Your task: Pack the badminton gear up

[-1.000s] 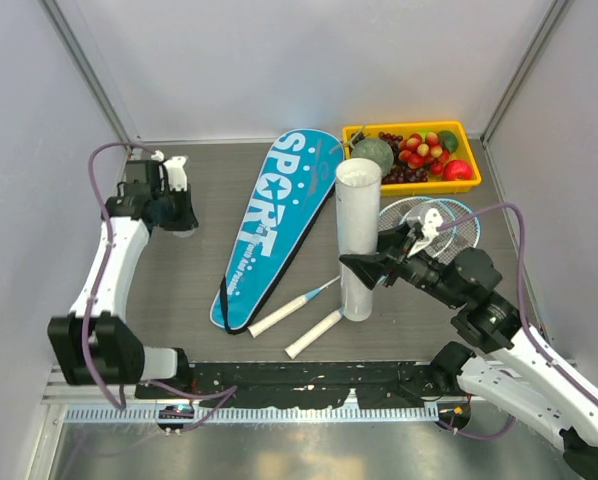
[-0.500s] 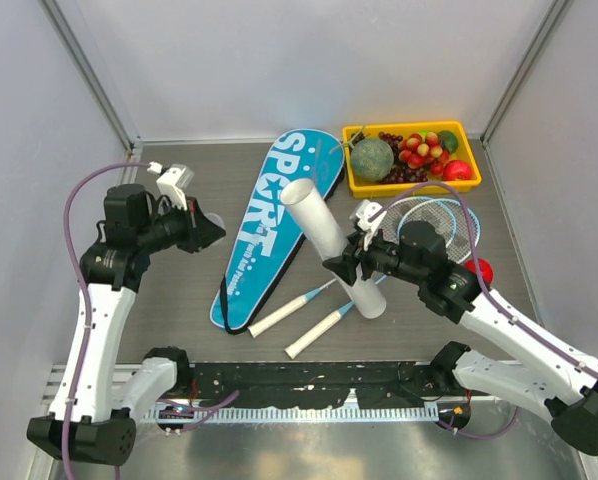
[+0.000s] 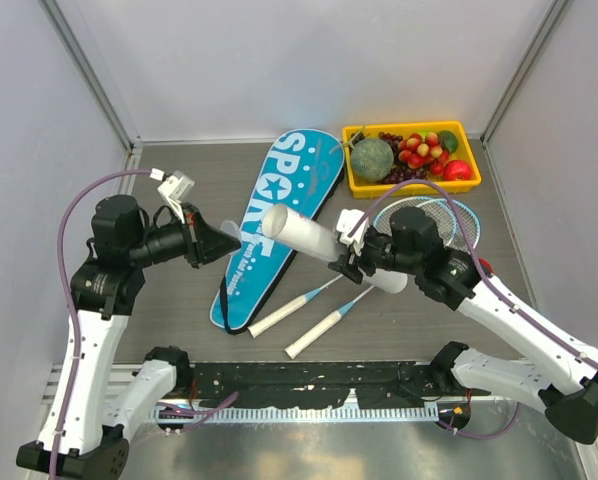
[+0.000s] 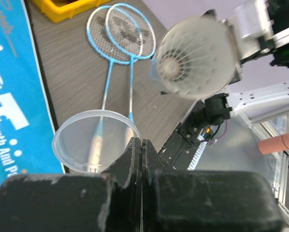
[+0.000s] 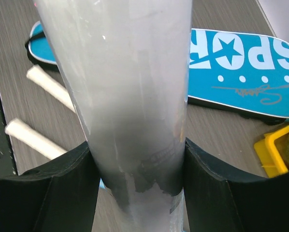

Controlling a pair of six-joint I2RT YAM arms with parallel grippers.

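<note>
Because the mouth of the tube must meet its cap, the right jaws clamp round the middle of the long white tube and carry it clear of the tabletop, lying nearly level. Seen from the top camera, its long axis runs from lower right to upper left, with the open end aimed at the left arm. The left wrist camera shows feathered shuttlecocks inside that mouth. The left jaws, pressed together, pinch the rim of a clear round cap, which faces the mouth but stays apart from it. It is probably this tube's lid, though I cannot be sure. The rackets and the blue bag lie flat below, not yet packed.
</note>
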